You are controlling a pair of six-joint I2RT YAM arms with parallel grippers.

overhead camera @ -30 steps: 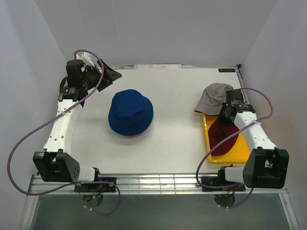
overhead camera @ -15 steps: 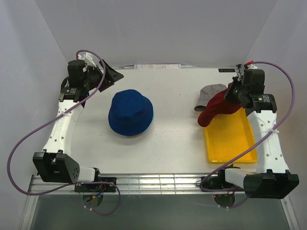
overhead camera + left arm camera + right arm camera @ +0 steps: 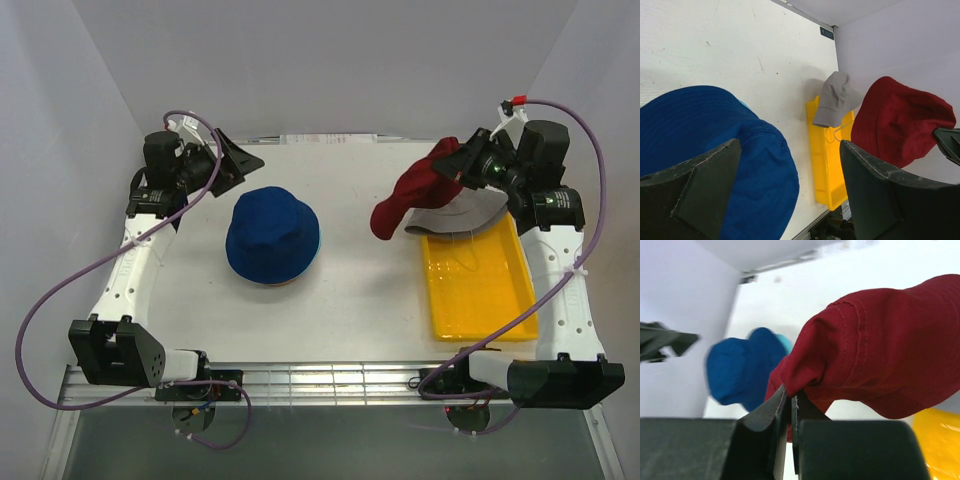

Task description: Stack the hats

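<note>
— Hats: how does the stacking stand, from the near edge back?

— Nearest me, on the right, is the yellow tray (image 3: pixel 478 300), bare over its near part. Further back, left of centre, sits the pile. The navy hat (image 3: pixel 272 237) is on top, and a sliver of the teal hat (image 3: pixel 743 104) shows under its brim. Whatever else lies beneath is hidden, so I count two stacked for certain.

— And the ones not on the pile?

— The grey hat (image 3: pixel 836 99) lies across the far end of the tray, with nothing gripping it. Above it, at the far right, the dark red hat (image 3: pixel 408 197) hangs in the air, well apart from the pile. My right gripper (image 3: pixel 790 398) has its fingers pressed together on a fold of that hat's cloth.

— Your other arm?

— My left gripper (image 3: pixel 236 156) hovers at the far left, just beyond the pile. Its fingers are spread wide and hold nothing.

— So what remains?

— By my reckoning, two placements. The red one has to travel left and come down over the navy crown. Then the grey one has to be fetched from the tray and set on top. I would call the job past its middle but not near its end.
</note>
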